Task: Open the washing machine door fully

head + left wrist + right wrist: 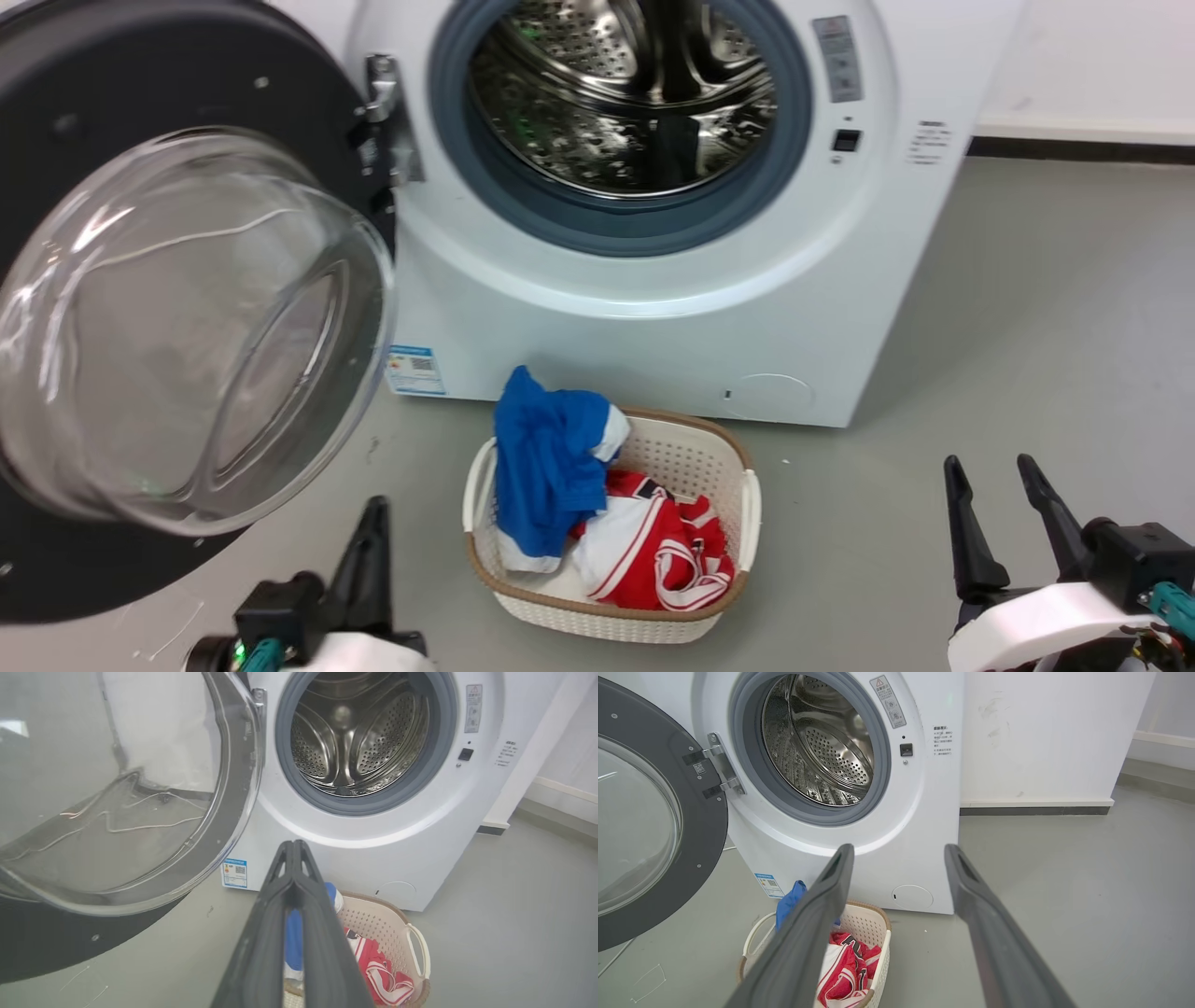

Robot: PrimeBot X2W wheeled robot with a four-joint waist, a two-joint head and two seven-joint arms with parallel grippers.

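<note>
Fingertips of left tool (293, 844) meet on nothing; right tool (898, 849) stands spread and empty.

We've got the round black-rimmed glass door (187, 327), left of the white washing machine (653, 345), cut off at the frame edge; the machine's small grey label (837, 58) too tiny to read.

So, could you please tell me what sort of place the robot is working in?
Probably a laundry room: a front-loading washing machine with its door wide open, and a basket of clothes on the grey floor.
</note>
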